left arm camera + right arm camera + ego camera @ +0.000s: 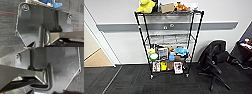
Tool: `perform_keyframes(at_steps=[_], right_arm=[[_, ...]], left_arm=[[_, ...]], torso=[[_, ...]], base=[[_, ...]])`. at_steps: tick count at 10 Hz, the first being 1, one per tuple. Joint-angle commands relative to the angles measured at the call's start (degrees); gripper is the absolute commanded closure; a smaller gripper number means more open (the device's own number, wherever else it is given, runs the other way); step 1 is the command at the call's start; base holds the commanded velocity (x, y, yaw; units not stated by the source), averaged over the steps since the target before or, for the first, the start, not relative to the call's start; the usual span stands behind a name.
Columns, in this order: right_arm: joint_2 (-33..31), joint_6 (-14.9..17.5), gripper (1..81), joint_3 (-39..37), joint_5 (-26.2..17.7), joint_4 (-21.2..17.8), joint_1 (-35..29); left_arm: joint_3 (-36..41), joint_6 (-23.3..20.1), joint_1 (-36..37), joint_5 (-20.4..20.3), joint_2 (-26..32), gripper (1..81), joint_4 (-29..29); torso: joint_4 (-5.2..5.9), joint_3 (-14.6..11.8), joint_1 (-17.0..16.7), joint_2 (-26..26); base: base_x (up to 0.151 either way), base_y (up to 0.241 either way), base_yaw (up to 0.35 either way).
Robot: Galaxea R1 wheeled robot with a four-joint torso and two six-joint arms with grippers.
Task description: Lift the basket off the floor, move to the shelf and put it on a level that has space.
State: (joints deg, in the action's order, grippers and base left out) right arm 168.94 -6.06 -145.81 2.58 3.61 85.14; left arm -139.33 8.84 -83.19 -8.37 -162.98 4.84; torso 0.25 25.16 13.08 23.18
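The shelf [141, 32] is a tall black wire rack on small casters, standing against the white wall straight ahead. A yellow plush toy [146, 6] and a cardboard box sit on its top tier. The level [169, 38] below that is a plain grey wire grid with open room. The two lower tiers are crowded with boxes and packets. In the left wrist view the cream woven rim of the basket [37, 2] shows past the dark wrist plate, with blue cloth [55, 4] in it. The right wrist view catches a sliver of the same basket [30, 47]. Dark carpet floor [131, 80] lies below.
A black office chair [216, 60] stands right of the rack, its legs spread over the carpet. A dark table [246, 48] with small items is at the far right. At the left a doorway opens onto tan wooden flooring [96, 60]. Red lines cross the carpet [7, 12].
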Motion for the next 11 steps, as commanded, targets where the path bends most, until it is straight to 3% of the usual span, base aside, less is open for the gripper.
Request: perform_keyframes(at_steps=[1,2,5,10,11], right_arm=[[0.46,-0.27,1.0,0.28,-3.46,0.0,-2.2],[0.46,-0.18,1.0,0.45,-3.81,0.43,-2.64],[-1.55,-0.27,1.0,2.11,-4.08,0.08,-5.02],[-13.33,-0.36,1.0,17.31,-5.22,-0.09,-8.35],[-14.3,-0.36,1.0,18.99,-5.31,-0.09,-9.14]], left_arm=[[3.45,-0.05,2.54,3.72,3.35,1.0,-2.38],[3.36,-0.05,2.98,3.8,3.35,1.0,-2.55],[2.4,-0.05,4.13,3.89,3.79,1.0,-3.6],[3.01,0.04,6.06,4.06,6.52,1.0,-6.68],[3.01,0.12,7.11,5.82,6.87,1.0,-7.74]], torso=[[0.0,5.34,3.69,5.73],[0.0,1.86,4.96,7.72],[0.0,4.66,8.02,12.38],[0.0,4.92,14.25,22.21],[0.0,4.92,15.47,24.18]], base=[[0.0,0.0,0.0],[0.0,0.0,0.0],[0.0,0.0,0.0],[0.0,0.0,0.0],[0.0,0.0,0.0]])
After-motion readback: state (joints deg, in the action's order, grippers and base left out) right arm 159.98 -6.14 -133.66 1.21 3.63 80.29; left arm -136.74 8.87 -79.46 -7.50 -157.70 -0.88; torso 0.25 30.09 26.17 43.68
